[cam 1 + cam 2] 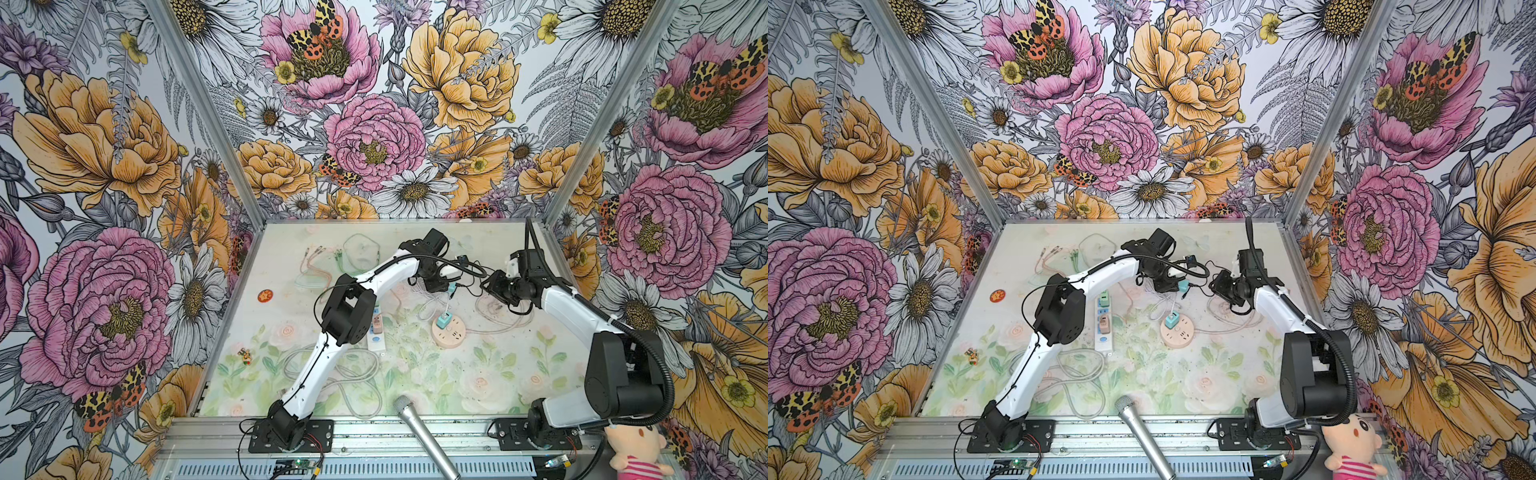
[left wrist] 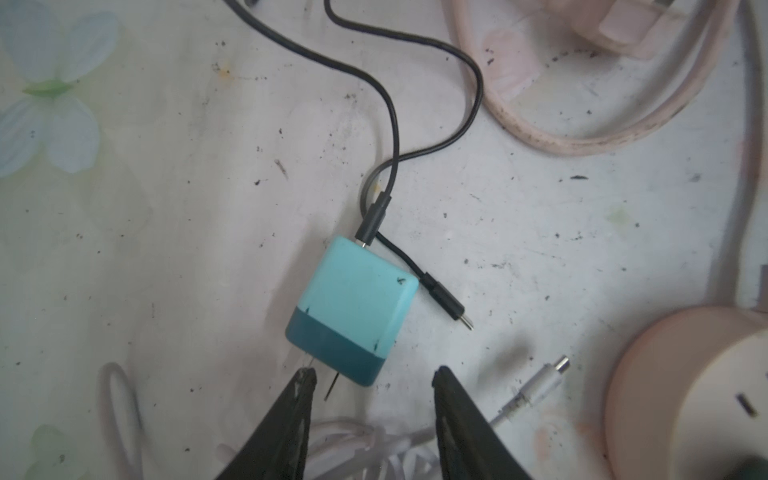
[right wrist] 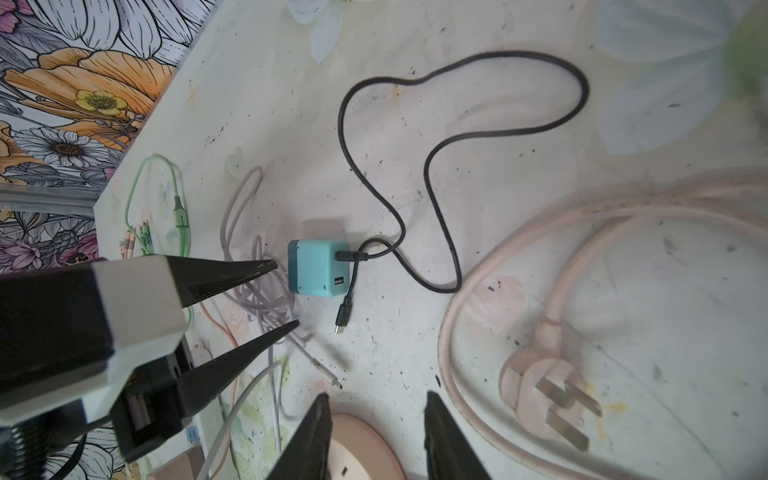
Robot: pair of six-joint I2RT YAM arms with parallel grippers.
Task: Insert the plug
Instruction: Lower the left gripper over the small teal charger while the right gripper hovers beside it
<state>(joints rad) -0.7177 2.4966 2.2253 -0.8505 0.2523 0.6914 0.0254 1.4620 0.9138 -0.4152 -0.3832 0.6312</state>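
The blue plug [image 2: 353,309] lies flat on the table, near the round pink socket [image 2: 685,395] but not touching it. The left gripper [image 2: 374,374] is open and empty. Its jaws stand on each side of the plug's pin end, probably ready to pinch it. The right gripper [image 3: 376,397] waits open over the socket's edge, holding nothing. One pin hides behind a jaw, and the socket is cut off.

Two-tone teal cube charger plug [image 2: 353,307] lies on side on tabletop [image 2: 166,249], far centre, prongs bare, black cable [image 2: 390,124] in one port; round pink socket hub [image 1: 455,338] nearer.
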